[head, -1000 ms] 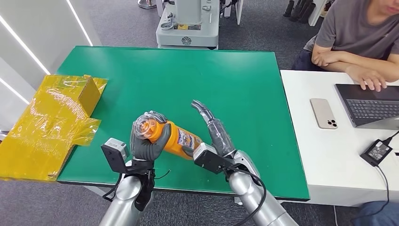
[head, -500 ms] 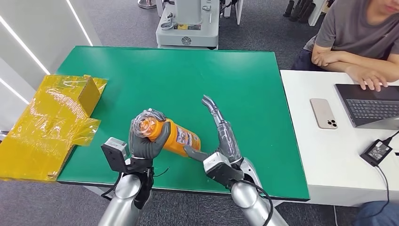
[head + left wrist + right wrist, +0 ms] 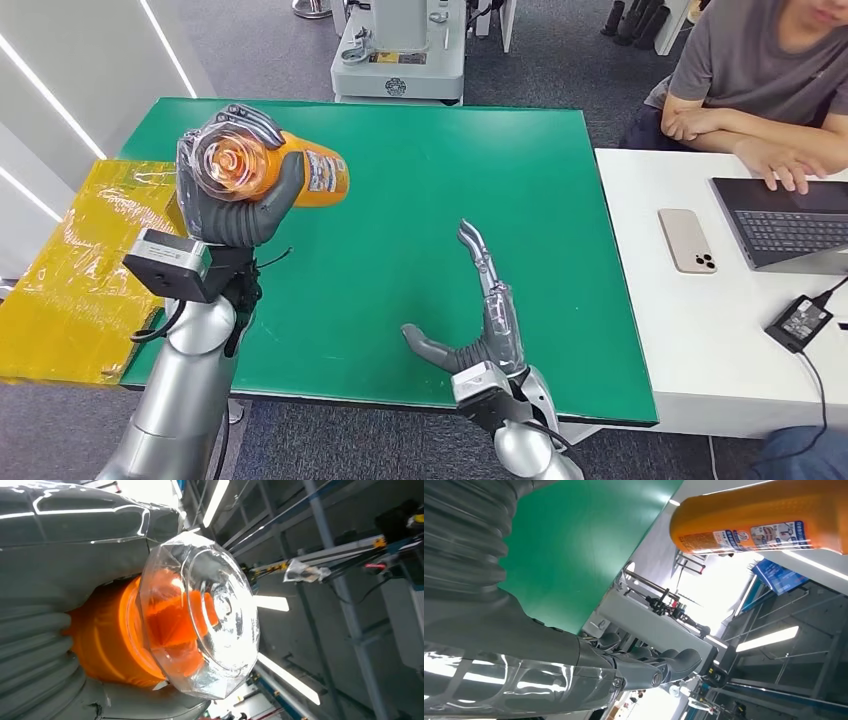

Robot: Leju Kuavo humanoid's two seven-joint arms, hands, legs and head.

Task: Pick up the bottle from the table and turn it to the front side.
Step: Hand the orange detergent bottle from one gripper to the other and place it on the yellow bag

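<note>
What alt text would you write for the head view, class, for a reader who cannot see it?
The robot's left hand holds an orange bottle raised on its side above a green table, clear cap toward the camera. Its right hand is open and empty over the table, and a person sits at a laptop nearby.

The left hand (image 3: pixel 235 195) is hiding much of the bottle (image 3: pixel 300 175); its label print is staying unreadable.

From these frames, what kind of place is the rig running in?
Most likely a robotics lab or test room inside an office. A green mat covers the work table, a grey machine base stands behind it on carpet, and a person sits at a white side desk with a laptop.
</note>
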